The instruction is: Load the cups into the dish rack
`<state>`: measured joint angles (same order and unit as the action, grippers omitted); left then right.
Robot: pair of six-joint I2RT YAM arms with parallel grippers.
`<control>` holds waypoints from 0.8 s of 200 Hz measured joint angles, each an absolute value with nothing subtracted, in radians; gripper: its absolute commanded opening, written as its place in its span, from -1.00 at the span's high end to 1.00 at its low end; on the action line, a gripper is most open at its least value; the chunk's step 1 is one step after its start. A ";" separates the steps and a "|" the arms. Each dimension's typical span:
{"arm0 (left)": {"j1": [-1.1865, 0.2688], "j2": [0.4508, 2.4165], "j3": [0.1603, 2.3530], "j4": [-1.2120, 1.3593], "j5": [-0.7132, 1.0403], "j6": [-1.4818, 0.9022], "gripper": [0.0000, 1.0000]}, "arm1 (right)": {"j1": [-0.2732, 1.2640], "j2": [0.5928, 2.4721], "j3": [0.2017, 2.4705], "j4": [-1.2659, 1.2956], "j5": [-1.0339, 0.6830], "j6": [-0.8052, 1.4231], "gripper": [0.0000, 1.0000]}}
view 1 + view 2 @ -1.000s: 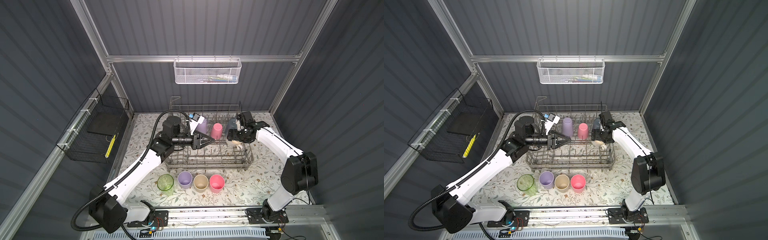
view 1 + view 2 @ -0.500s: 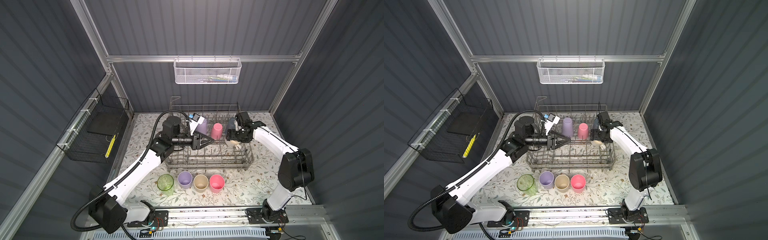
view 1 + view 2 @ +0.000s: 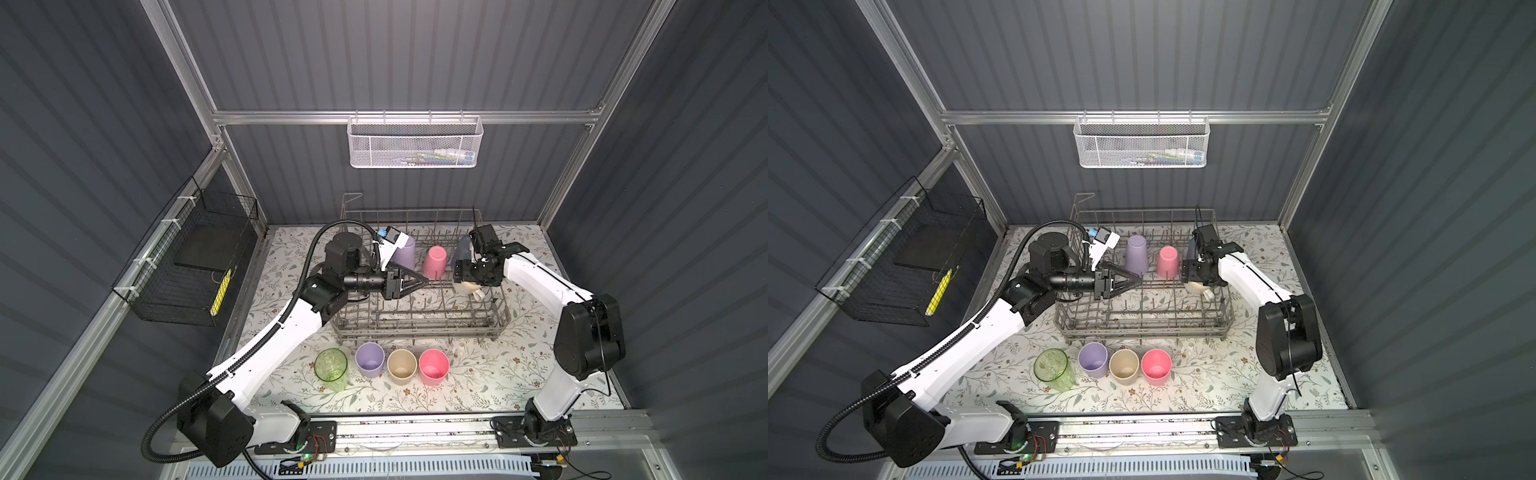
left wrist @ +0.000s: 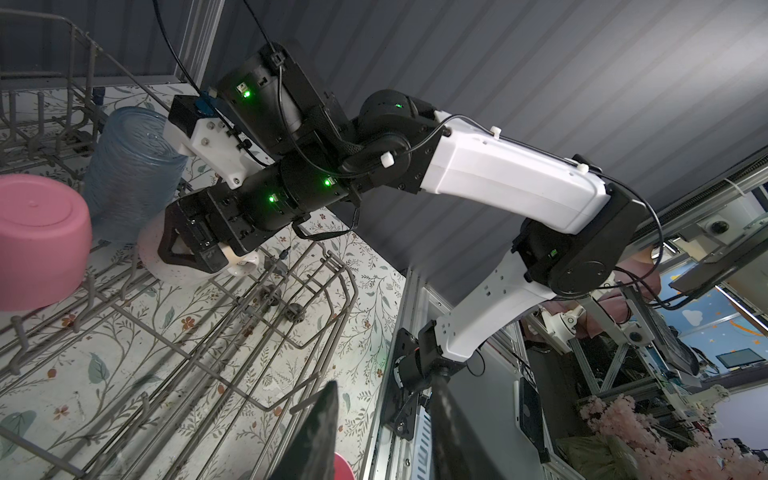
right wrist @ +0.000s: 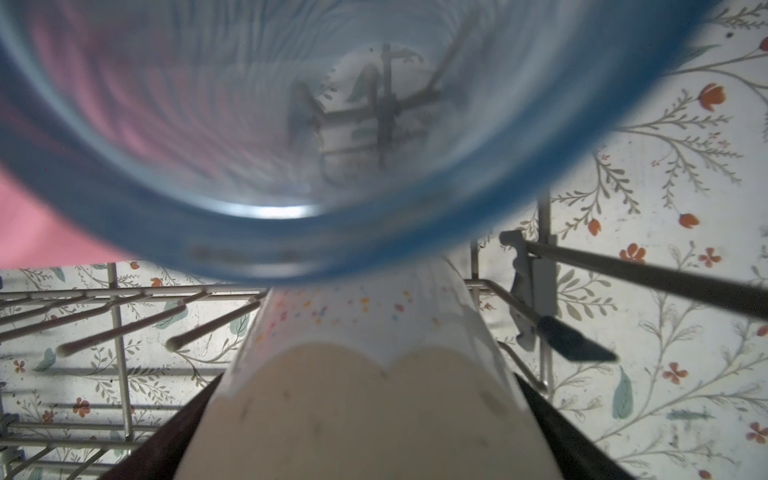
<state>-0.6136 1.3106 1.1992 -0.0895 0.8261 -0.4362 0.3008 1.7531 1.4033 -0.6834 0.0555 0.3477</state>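
Seen from above, the dish rack [image 3: 415, 328] sits mid-table. At its 6 o'clock four cups stand upright in a row on the table [image 3: 519, 374]: the green cup [image 3: 331, 368], loose lilac cup [image 3: 369, 359], beige cup [image 3: 401, 364] and loose pink cup [image 3: 434, 366]. Of that row, the wrist cameras take in only a bit of the loose pink cup, in the left wrist view.

Inside the rack, mouth down, the racked lilac cup [image 3: 404, 257] stands toward 11 o'clock and the racked pink cup [image 3: 435, 262] near 12. The blue cup [image 4: 129, 174] is at 2 o'clock. Both top views half hide it behind the right arm [image 3: 536, 278], but the left wrist view shows it plainly, inverted and ribbed.

The right jaws stand wide and press on both sides of the cream cup [image 5: 365, 316], at the rack's 3 o'clock edge. From above it is only a pale sliver; the right wrist view shows its speckled wall. I cannot tell whether it rests on the tines.

The left jaws hang over the rack's 9 o'clock half, pointing toward 3 o'clock. From above they look like one wedge. The left wrist view shows them partly apart, holding nothing.
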 measured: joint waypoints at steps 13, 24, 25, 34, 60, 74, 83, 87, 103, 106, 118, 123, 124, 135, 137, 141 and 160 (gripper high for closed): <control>-0.614 1.311 1.199 -0.090 0.826 -0.436 0.26 | 0.301 1.753 1.403 -0.683 0.056 0.350 -0.43; -0.614 1.311 1.198 -0.090 0.826 -0.436 0.26 | 0.301 1.753 1.403 -0.683 0.056 0.352 -0.49; -0.614 1.311 1.198 -0.090 0.826 -0.436 0.26 | 0.301 1.753 1.403 -0.683 0.056 0.352 -0.49; -0.614 1.311 1.197 -0.091 0.826 -0.436 0.26 | 0.301 1.753 1.403 -0.683 0.056 0.352 -0.53; -0.614 1.311 1.192 -0.090 0.826 -0.436 0.26 | 0.301 1.753 1.403 -0.683 0.057 0.355 -0.60; -0.614 1.311 1.190 -0.091 0.826 -0.436 0.26 | 0.301 1.753 1.403 -0.683 0.057 0.356 -0.63; -0.614 1.311 1.189 -0.090 0.826 -0.435 0.26 | 0.301 1.753 1.403 -0.683 0.057 0.356 -0.65; -0.614 1.311 1.189 -0.091 0.826 -0.436 0.26 | 0.301 1.753 1.403 -0.683 0.057 0.356 -0.65; -0.614 1.311 1.189 -0.091 0.826 -0.436 0.26 | 0.301 1.753 1.403 -0.683 0.058 0.356 -0.69; -0.614 1.311 1.188 -0.090 0.826 -0.436 0.26 | 0.301 1.753 1.403 -0.683 0.059 0.356 -0.69; -0.614 1.310 1.188 -0.091 0.826 -0.436 0.26 | 0.301 1.753 1.403 -0.683 0.060 0.358 -0.71; -0.614 1.309 1.188 -0.091 0.826 -0.435 0.26 | 0.301 1.753 1.403 -0.683 0.060 0.358 -0.72; -0.614 1.309 1.188 -0.091 0.826 -0.435 0.26 | 0.301 1.753 1.403 -0.683 0.060 0.358 -0.72; -0.614 1.306 1.188 -0.091 0.826 -0.435 0.26 | 0.301 1.753 1.403 -0.684 0.064 0.359 -0.73; -0.614 1.306 1.188 -0.091 0.826 -0.435 0.26 | 0.301 1.753 1.403 -0.684 0.064 0.359 -0.74; -0.614 1.305 1.188 -0.091 0.826 -0.434 0.26 | 0.301 1.753 1.403 -0.684 0.066 0.359 -0.74; -0.614 1.300 1.188 -0.091 0.826 -0.432 0.26 | 0.301 1.753 1.403 -0.686 0.074 0.359 -0.76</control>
